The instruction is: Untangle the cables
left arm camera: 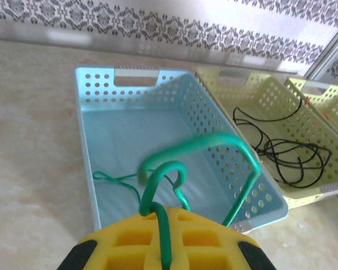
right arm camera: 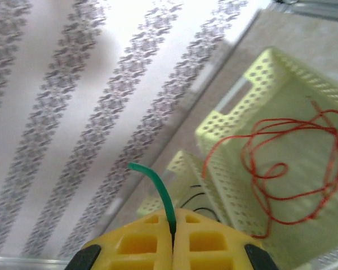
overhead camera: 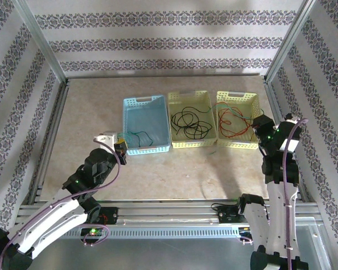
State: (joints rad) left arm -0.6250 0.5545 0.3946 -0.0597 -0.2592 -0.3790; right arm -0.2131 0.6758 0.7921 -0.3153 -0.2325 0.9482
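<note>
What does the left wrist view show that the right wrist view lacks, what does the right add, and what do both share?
Left wrist: the blue basket, with the green cable looping down into it from the left tool. Right wrist: the red cable coiled in a yellow basket, and the right tool pinching a short end of green cable. Shared: a tool shut on green cable, with the patterned wall behind.

The left arm and right arm are showing white shells between black joints, and a thick lilac cable is running along each. Small green lights are glowing on the joints. The left claw and right claw are showing yellow gridded pads with black corners.
</note>
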